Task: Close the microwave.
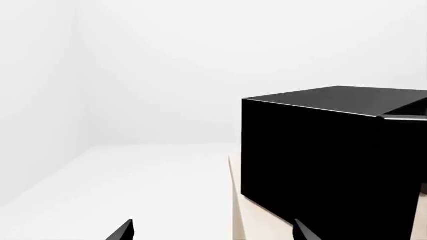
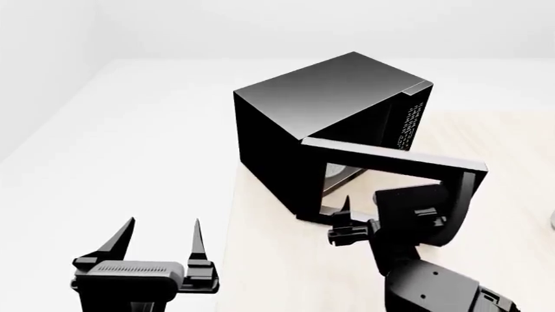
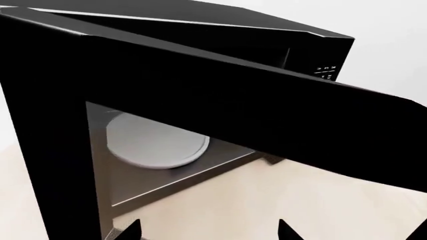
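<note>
Sitting on the pale surface (image 2: 277, 273) near its left edge, the microwave (image 2: 303, 123) is showing its door (image 2: 390, 166) swung far out toward the robot. The door is hanging open on its hinge at the left side of the box, so the inside is showing. Through the door window, in the right wrist view, a white round plate (image 3: 157, 142) is lying on the floor of the oven. The button panel (image 2: 407, 123) is facing out on the right of the opening.

The right gripper (image 2: 347, 227) is sitting just in front of the door, close to the middle of its width, with its jaws spread apart and holding nothing. It is probably waiting there because a push on the door's outer face would swing it shut. A push further from the hinge would likely turn the door more easily.

The left gripper (image 2: 160, 244) is hanging off to the left, well apart from the microwave, over the white floor. Its jaws are also spread wide and empty. It is probably staying out of the way so the door can swing freely.
</note>
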Motion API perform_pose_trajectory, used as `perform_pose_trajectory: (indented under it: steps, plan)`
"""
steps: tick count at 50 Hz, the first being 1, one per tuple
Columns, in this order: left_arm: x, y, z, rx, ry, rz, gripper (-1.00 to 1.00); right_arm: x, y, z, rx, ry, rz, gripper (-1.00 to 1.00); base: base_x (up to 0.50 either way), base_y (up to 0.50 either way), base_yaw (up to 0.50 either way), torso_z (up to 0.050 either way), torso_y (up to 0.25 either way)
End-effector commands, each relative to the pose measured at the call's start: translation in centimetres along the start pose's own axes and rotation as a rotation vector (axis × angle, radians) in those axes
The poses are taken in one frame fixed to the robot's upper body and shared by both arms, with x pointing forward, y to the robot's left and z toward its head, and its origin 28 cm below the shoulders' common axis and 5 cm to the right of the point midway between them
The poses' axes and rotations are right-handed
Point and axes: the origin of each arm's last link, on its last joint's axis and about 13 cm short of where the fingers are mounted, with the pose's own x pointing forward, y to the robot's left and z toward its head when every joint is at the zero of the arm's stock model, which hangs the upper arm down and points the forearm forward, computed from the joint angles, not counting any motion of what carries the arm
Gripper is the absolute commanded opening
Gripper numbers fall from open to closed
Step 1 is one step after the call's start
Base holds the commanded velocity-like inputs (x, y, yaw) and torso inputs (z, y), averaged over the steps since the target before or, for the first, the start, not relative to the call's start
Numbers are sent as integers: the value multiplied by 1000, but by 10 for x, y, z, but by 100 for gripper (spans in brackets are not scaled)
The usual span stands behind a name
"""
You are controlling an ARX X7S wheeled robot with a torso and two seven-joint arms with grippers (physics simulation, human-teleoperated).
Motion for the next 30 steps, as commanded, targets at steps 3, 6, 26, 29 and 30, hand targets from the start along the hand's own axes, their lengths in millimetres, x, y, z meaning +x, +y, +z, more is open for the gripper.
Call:
perform_pose_trajectory:
  steps: [3, 6, 26, 29, 30]
  plan:
    - [0, 0, 0, -1, 1, 0, 100, 12, -9, -1, -18, 19, -32, 100, 0, 0, 0, 0, 0]
    - [0, 0, 0, -1, 1, 1, 100, 14, -9, 0, -21, 19, -31, 100, 0, 0, 0, 0, 0]
    - [1, 1, -1, -1, 4, 3, 100, 29, -12, 7, -18, 19, -31, 100, 0, 0, 0, 0, 0]
    - [1, 1, 0, -1, 4, 3, 100, 31, -13, 9, -21, 19, -33, 100, 0, 0, 0, 0, 0]
    - [1, 1, -1, -1, 4, 3, 100, 31, -14, 10, -19, 19, -34, 100, 0, 0, 0, 0, 0]
